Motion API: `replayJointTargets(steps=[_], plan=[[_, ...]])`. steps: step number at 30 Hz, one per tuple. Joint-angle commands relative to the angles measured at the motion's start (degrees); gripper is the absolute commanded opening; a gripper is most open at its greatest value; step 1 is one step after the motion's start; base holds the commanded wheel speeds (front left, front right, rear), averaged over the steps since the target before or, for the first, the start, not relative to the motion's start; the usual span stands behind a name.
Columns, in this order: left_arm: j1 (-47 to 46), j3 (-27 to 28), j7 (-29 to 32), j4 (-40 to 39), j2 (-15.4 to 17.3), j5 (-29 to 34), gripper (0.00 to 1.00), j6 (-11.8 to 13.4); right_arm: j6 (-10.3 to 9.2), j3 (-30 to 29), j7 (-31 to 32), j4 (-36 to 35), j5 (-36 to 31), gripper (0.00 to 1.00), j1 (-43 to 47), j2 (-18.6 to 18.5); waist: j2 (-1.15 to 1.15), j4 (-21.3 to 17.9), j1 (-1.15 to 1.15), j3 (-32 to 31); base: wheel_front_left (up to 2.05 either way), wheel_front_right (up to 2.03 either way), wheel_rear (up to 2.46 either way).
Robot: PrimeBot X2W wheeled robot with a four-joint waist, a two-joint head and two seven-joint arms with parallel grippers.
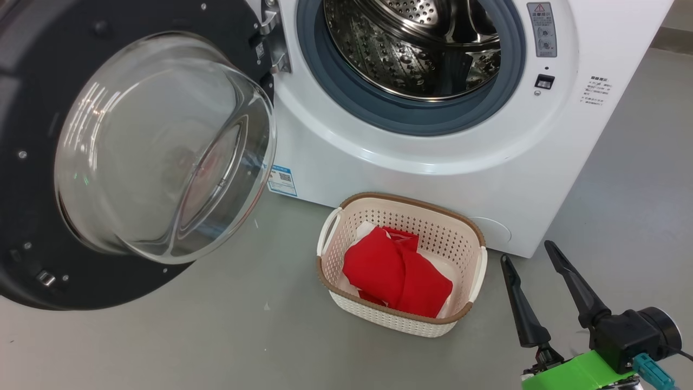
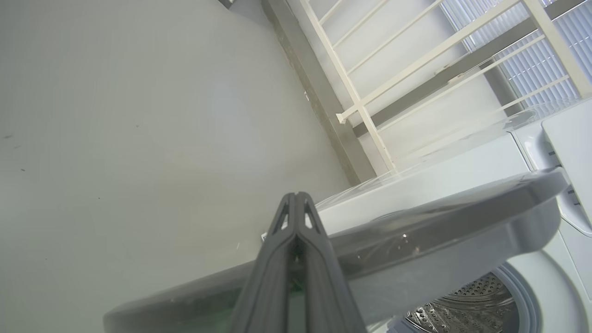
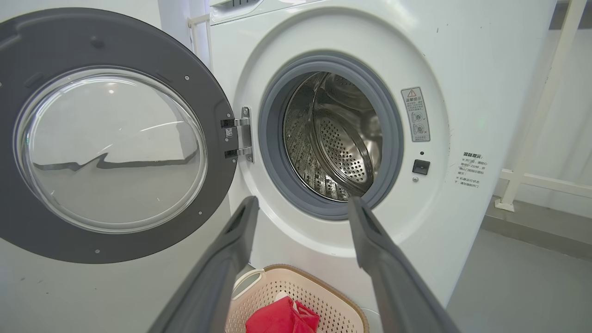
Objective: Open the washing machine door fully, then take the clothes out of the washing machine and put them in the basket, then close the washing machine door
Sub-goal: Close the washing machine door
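Observation:
The washing machine (image 1: 487,179) (image 3: 462,69) stands with its door (image 1: 32,162) (image 3: 115,138) (image 2: 439,231) swung wide open to the left, glass bowl bulging toward me. Its steel drum (image 1: 417,49) (image 3: 333,138) shows no fabric inside. The red and white clothes (image 1: 395,273) (image 3: 282,319) lie in the cream basket (image 1: 471,238) (image 3: 305,282) on the floor in front of the machine. My right gripper (image 1: 528,252) (image 3: 300,206) is open and empty, to the right of the basket. My left gripper (image 2: 296,196) is shut on nothing, its tips close beside the door's outer rim.
Grey floor (image 1: 216,336) stretches in front of the machine. A white railing (image 2: 416,60) (image 3: 545,92) runs along the wall behind and to the right of the machine.

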Motion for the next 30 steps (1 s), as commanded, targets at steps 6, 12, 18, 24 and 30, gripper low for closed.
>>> replayJointTargets(steps=[6, 12, 18, 24, 30], plan=[[-0.3, 1.0, 2.5, -2.9, 0.7, -3.1, 0.00, -2.5, 0.29, 1.3, -0.7, -1.3, 0.7, 1.00, -2.0, -0.7, 0.00, 0.5, 0.00, 0.3, 0.00, 0.00, 0.00], [0.5, 2.6, 5.1, -4.4, -2.3, -6.7, 0.00, -3.6, 0.29, 1.3, -0.9, -0.9, 1.0, 1.00, -2.2, -0.7, 0.00, 1.4, 0.00, 0.0, 0.00, 0.00, 0.00], [1.6, 3.2, 6.7, -6.1, -4.0, -8.5, 0.00, -4.1, 0.29, 1.2, -1.1, -0.6, 1.2, 1.00, -2.1, -0.7, 0.00, 1.8, 0.00, -0.4, 0.00, 0.00, 0.00], [3.4, 4.4, 9.5, -9.7, -7.0, -11.5, 0.00, -4.1, 0.29, 1.1, -1.3, -0.4, 1.7, 1.00, -1.7, -0.7, 0.00, 2.3, 0.00, -0.7, 0.00, 0.00, 0.00], [6.2, 4.8, 11.7, -15.9, -10.1, -13.4, 0.00, -3.1, 0.29, 1.0, -1.5, 0.0, 2.0, 1.00, -1.7, -0.7, 0.00, 2.5, 0.00, -1.1, 0.00, 0.00, 0.00]])
